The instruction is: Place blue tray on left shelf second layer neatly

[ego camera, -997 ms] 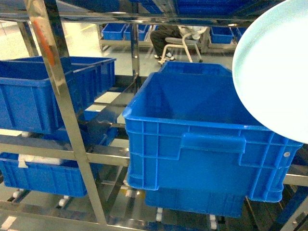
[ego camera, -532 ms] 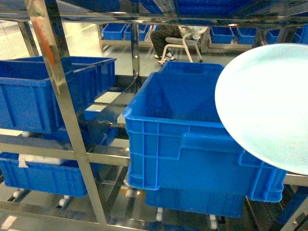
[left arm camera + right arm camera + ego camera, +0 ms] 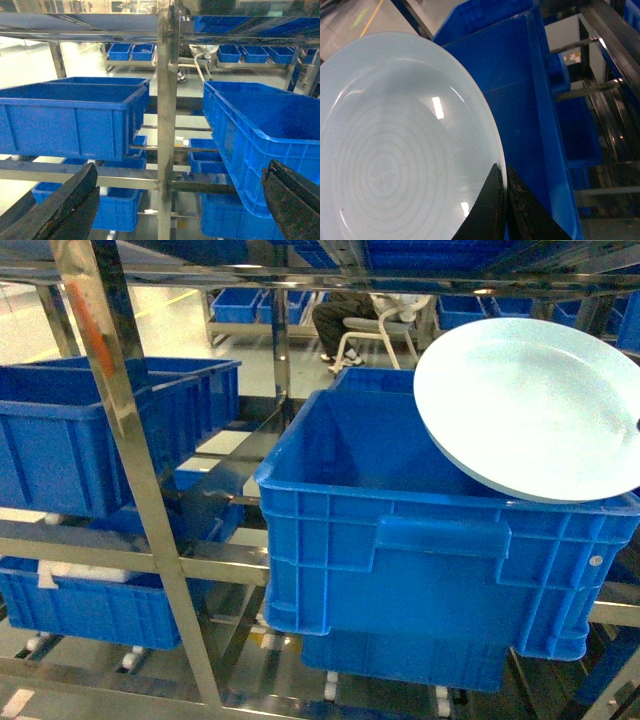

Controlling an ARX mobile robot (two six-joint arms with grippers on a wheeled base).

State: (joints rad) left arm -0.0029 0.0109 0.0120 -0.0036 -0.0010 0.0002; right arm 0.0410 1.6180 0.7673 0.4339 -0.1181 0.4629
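Bright, even overhead light throughout. Two small lamp reflections glint on blue tray (image 3: 395,145). Steel posts of left shelf (image 3: 110,390) mirror-shiny, streaked with glare. Floor behind washed out. Head view slightly soft; dark fingers (image 3: 60,205) blurred at left wrist view's bottom corners.

A warehouse or factory storeroom: steel roller racks (image 3: 120,420) stacked with blue plastic crates (image 3: 420,530).

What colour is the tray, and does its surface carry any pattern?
The blue tray is pale sky-blue with faint concentric rings on its face, clearest in the right wrist view.
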